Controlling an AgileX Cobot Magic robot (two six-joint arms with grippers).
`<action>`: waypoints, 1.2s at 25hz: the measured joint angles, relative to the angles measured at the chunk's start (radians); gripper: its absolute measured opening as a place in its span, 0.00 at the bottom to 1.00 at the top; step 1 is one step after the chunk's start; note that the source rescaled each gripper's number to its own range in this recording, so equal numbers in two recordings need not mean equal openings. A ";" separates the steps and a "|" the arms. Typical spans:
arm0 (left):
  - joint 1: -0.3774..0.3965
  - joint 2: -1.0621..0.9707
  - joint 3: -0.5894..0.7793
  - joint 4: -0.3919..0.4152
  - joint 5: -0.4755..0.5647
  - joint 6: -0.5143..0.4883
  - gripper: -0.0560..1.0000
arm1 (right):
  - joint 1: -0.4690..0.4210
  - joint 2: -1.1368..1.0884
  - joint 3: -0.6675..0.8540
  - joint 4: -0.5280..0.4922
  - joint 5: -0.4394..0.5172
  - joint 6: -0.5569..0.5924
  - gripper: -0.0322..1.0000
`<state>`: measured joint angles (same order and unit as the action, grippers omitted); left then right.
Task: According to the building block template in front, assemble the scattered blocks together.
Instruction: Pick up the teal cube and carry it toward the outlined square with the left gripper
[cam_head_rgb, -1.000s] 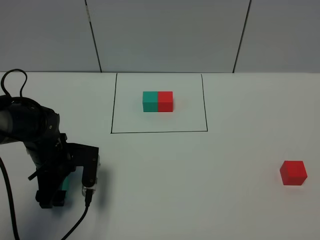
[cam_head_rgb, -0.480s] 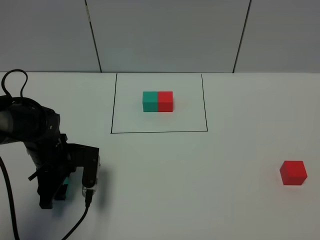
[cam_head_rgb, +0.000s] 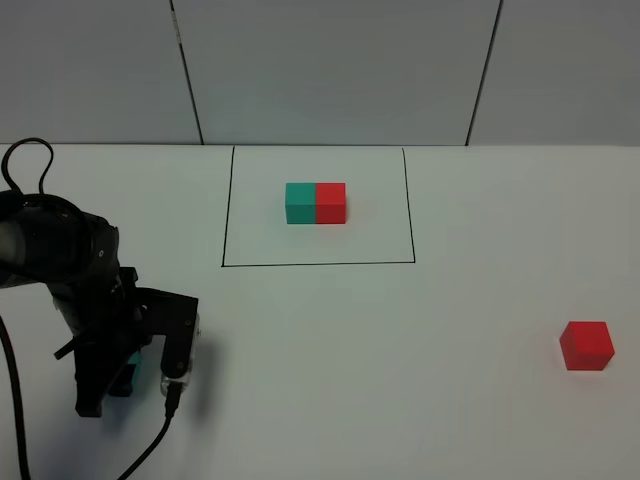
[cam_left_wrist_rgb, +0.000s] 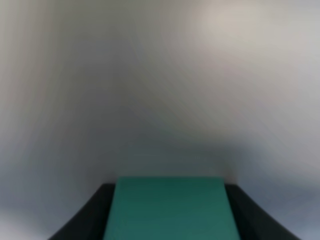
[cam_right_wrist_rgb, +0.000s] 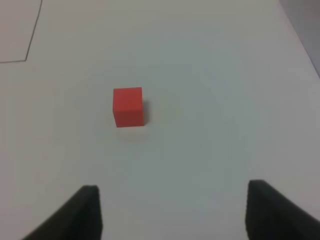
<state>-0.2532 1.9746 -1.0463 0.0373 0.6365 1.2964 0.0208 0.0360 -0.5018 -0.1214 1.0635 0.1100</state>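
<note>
pinching the teal-green cube (cam_left_wrist_rgb: 170, 206) — left gripper (cam_head_rgb: 127, 374); right gripper (cam_right_wrist_rgb: 172, 212) spread — red cube (cam_right_wrist_rgb: 128, 106) apart

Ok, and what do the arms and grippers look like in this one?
The left arm is bulky, rounded and black, with a looped black cable above and another trailing below. The left gripper and right gripper have plain black fingers.

Template (cam_head_rgb: 316, 203): teal-green and red cubes joined, green on the left, inside a black outline, toward the table's (cam_head_rgb: 400, 340) back edge.
Green cube (cam_left_wrist_rgb: 170, 207): clamped by left gripper (cam_left_wrist_rgb: 170, 225), front-left corner.
Red cube (cam_head_rgb: 586, 346): loose, flat, near right edge.
</note>
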 joint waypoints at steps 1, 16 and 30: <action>0.000 0.000 0.000 0.000 0.000 0.005 0.05 | 0.000 0.000 0.000 0.000 0.000 0.000 0.59; -0.032 0.029 -0.283 -0.083 0.247 -0.166 0.05 | 0.000 0.000 0.000 0.000 0.000 0.000 0.59; -0.258 0.165 -0.626 -0.104 0.362 -0.230 0.05 | 0.000 0.000 0.000 0.000 0.000 0.000 0.59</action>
<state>-0.5111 2.1396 -1.6725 -0.0664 0.9985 1.0666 0.0208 0.0360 -0.5018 -0.1214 1.0635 0.1100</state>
